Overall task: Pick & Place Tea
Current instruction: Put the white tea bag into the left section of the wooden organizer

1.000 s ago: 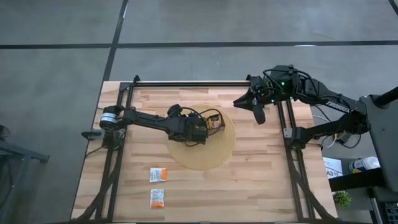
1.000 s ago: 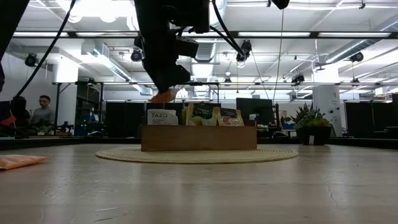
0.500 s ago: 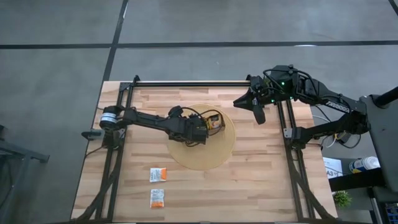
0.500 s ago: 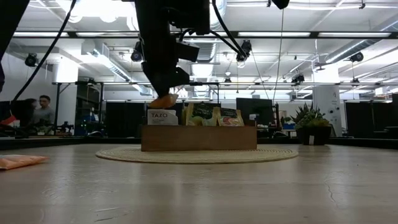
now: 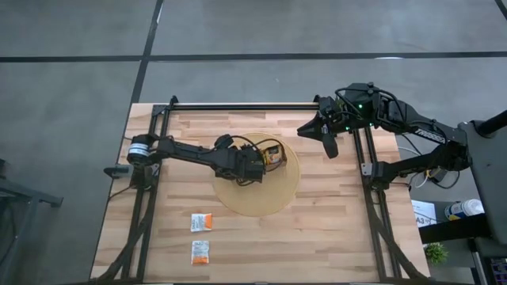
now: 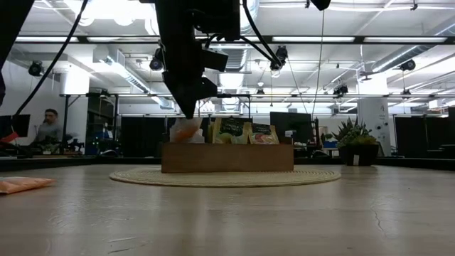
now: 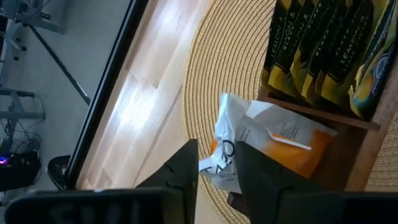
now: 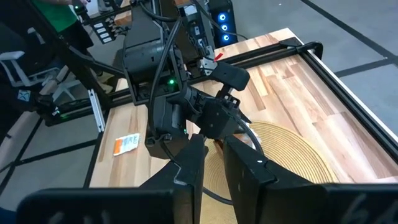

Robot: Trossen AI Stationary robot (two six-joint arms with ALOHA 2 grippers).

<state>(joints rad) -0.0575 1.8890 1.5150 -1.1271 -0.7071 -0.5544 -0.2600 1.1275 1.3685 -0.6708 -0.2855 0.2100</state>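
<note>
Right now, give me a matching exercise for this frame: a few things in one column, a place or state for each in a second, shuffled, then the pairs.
Things:
1. left gripper
2. right gripper
3. two orange and white sachets
4. wooden tray

Places or states:
A. lying flat on the bare table, outside the round mat
B. sitting on the mat, holding upright sachets
C. raised by the table's far right side, away from the tray
D. just above the tray's end compartment, over an orange and white sachet

Pairs: 1-D, 2-C, 3-A, 4-B
</note>
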